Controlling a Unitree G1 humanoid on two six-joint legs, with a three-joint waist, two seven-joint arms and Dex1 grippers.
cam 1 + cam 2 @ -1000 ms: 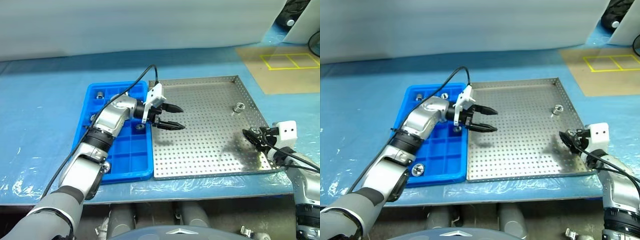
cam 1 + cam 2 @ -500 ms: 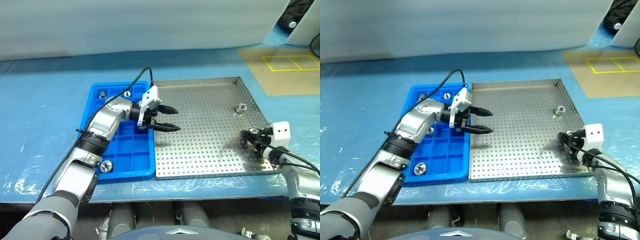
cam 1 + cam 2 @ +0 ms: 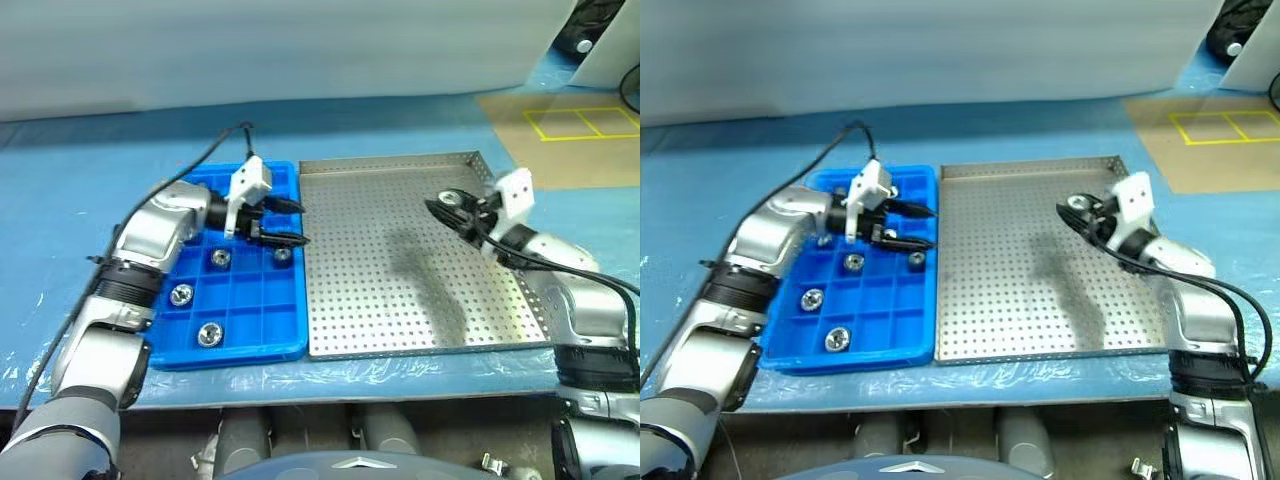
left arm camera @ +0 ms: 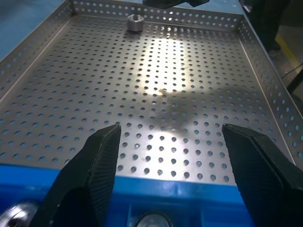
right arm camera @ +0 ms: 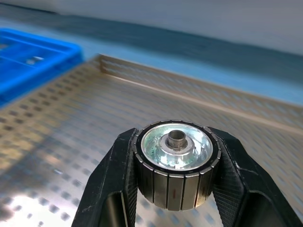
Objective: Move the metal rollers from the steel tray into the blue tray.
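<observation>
The steel tray (image 3: 400, 300) lies at the centre, with the blue tray (image 3: 190, 355) against its left rim. My right gripper (image 3: 446, 208) hangs above the steel tray's right part, shut on a metal roller (image 5: 176, 163) with a ribbed side and a shiny face. Another metal roller (image 4: 136, 22) rests on the perforated floor near the far rim. Over the blue tray's right edge my left gripper (image 3: 300, 224) is open and holds nothing. Several rollers sit in the blue compartments, one of them (image 3: 181, 294) at the left.
A blue plastic sheet (image 3: 60, 230) covers the table around both trays. A tan mat with yellow lines (image 3: 560, 130) lies at the back right. The table's front edge runs just below the trays.
My right gripper has shut on a roller at the tray's right edge and carried it up and to the left. My left gripper has drawn back left, from the steel tray to the blue tray.
</observation>
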